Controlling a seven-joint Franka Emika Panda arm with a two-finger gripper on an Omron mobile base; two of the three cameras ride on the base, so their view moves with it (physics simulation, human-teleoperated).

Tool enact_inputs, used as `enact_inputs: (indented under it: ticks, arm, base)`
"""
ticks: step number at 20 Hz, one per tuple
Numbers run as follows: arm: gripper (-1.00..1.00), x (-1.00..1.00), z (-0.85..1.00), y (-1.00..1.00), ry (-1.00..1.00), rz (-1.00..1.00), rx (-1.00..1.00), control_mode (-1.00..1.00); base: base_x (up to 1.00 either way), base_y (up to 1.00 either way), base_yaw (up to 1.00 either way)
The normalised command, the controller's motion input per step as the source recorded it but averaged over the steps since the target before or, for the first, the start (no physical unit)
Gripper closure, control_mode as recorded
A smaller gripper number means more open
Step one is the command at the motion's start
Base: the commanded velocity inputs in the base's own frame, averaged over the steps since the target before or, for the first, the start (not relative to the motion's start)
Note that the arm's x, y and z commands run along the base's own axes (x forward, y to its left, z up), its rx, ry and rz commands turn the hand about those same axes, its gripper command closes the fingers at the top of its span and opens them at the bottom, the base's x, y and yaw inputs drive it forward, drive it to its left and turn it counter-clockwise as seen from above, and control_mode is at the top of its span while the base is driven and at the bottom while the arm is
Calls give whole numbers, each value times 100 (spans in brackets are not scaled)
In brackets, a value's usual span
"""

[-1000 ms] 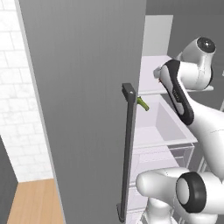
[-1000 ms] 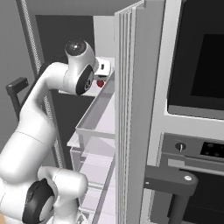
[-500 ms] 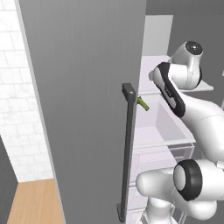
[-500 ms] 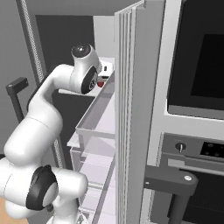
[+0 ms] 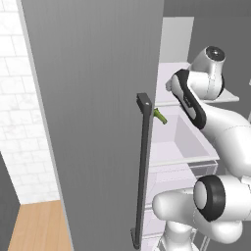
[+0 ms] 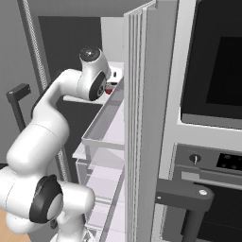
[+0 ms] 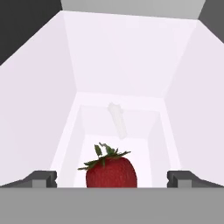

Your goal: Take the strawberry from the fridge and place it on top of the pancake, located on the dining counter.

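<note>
The strawberry [image 7: 110,168], red with a green leafy top, lies on a white shelf inside the fridge [image 5: 93,122]. In the hand view it sits low in the middle, right in front of my gripper [image 7: 112,179]. The gripper is open, its two dark fingertips [image 7: 41,178] stand wide apart on either side of the berry, and neither touches it. In the right base view the strawberry [image 6: 109,90] is a small red spot just past my wrist, on an upper shelf. The pancake and the dining counter are out of view.
The fridge's left door stands open with its long dark handle [image 5: 142,166] close beside my arm. A slim green vegetable [image 5: 159,116] lies on a lower shelf above a clear drawer [image 6: 101,137]. The right door's edge [image 6: 142,118] and a black wall oven [image 6: 212,71] stand to the right.
My arm has reached deeper into the fridge and the wrist has stayed at about the upper shelf's height. The gripper has stayed open.
</note>
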Motion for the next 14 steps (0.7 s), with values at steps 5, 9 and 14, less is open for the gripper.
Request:
enact_inputs:
  ticks: [5,9,14]
  arm:
    - [-100,0,-20,0,0,3,0,-100]
    - [-100,8,-23,0,0,3,0,-100]
    - [-100,17,-15,0,0,3,0,-100]
  base:
    - [0,0,0]
    - [0,0,0]
    - [0,0,0]
